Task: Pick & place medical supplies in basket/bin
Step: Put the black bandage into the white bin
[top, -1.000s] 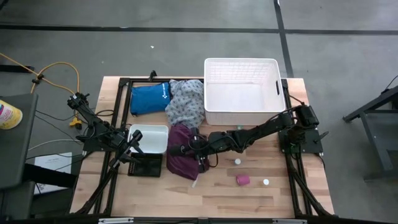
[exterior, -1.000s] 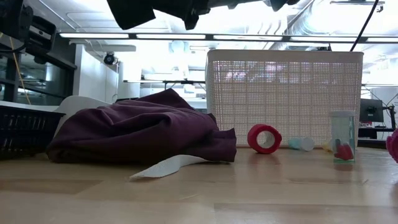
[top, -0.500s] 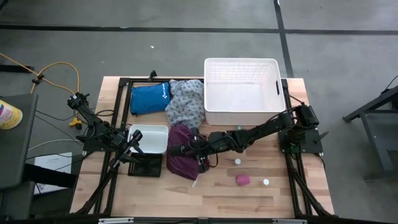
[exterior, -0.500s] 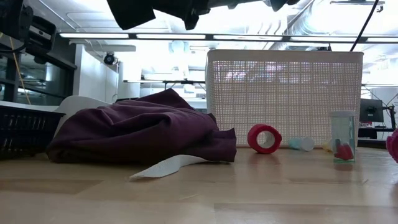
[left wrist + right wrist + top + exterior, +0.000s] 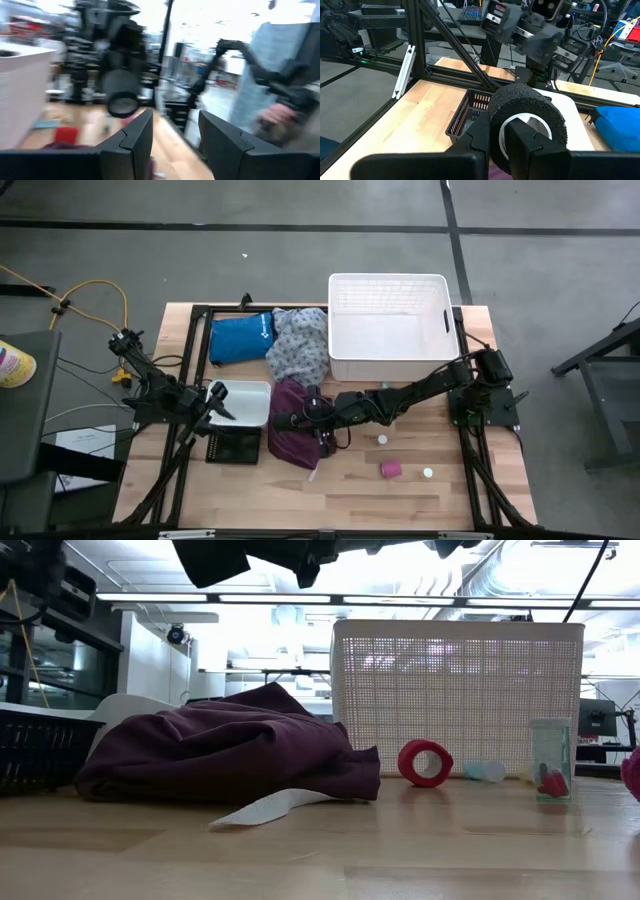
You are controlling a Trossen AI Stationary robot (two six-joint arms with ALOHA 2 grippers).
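**Right claw holds a dark roll over the maroon garment**

Your right claw sits above the middle of the counter, over the maroon garment. Its fingers are pinched tight on the wall of a dark foam-like roll with a white core, as the right wrist view shows. Your left claw hangs near the counter's left edge, over the small white tray, with the black mesh crate just beside it; its fingers stand partly apart and you cannot tell whether anything is between them.

The large white basket stands at the far edge, right of centre. The grey-patterned garment lies beside its left wall, touching a blue pouch. A pink roll and two small white round pieces lie on bare wood toward the near right. The low view also shows a red roll and a clear vial in front of the basket.
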